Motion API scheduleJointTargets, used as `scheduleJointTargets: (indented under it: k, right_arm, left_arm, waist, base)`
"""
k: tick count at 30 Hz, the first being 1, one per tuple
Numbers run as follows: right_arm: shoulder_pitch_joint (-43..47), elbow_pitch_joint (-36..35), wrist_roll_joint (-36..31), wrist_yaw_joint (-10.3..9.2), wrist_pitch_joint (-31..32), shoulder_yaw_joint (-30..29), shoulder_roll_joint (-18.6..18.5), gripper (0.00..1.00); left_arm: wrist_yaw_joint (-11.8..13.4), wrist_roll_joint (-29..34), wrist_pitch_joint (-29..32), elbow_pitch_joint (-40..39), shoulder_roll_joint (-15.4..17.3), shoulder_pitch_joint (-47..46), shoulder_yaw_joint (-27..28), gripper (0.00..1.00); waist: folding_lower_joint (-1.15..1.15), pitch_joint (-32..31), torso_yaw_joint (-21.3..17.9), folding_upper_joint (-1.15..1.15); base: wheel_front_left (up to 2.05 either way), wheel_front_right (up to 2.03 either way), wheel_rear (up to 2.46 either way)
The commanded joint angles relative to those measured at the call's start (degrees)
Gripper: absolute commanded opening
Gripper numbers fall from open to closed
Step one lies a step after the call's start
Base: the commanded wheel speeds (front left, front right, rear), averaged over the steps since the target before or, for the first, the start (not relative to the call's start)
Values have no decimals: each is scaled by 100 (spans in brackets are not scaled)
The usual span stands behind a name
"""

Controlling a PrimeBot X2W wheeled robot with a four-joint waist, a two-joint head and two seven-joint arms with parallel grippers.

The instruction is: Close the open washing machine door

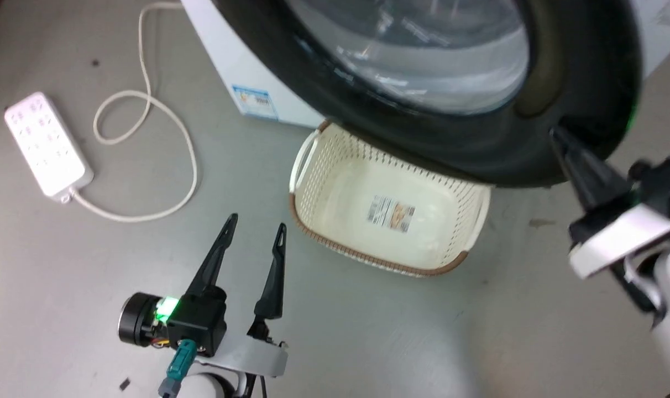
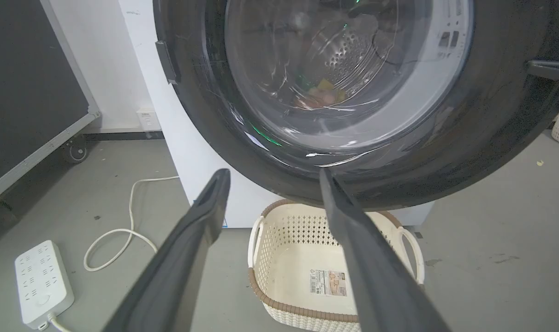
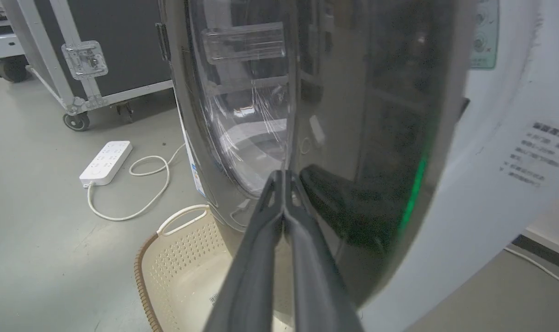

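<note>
Right wrist view | closed fingers (image 3: 261, 258) touching washing machine door (image 3: 367, 115) rim

Washing machine (image 1: 219, 55) and basket (image 1: 335, 166) labels are illegible.

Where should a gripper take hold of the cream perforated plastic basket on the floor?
Probably grip the cream perforated plastic basket by its pale looped left-end handle, from above: the loop stands off the wall, leaving a gap, and the black-rimmed round glass door overhangs the basket's far edge.
</note>
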Motion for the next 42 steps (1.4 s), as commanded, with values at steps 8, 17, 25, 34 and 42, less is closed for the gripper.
scheduleJointTargets:
  k: [8,17,25,34,42]
  right_arm:
    - [-1302,876,551,-4,78,98,-410,0]
    - [-2470,1713,821,-4,140,-16,-590,0]
    - [-2946,2319,927,-4,48,-90,-512,0]
    - [-2757,2533,976,-4,-166,69,-442,0]
    - [-1548,2100,830,-4,-276,-239,-114,100]
  left_arm:
    - [151,128,-25,-139,-44,-243,-151,100]
    - [266,180,-25,-174,-48,-420,-274,100]
    - [359,84,-25,-182,-58,-485,-317,100]
    - [366,-59,-25,-107,-64,-429,-213,100]
    - [263,-178,-25,93,-65,-163,51,100]
  waist:
    - [-2,606,207,0]
    - [-2,949,194,0]
    - [-2,994,161,0]
    - [-2,675,76,0]
    - [-2,-283,-164,0]
  base:
    - [0,0,0]
    - [0,0,0]
    - [0,0,0]
    - [0,0,0]
    - [0,0,0]
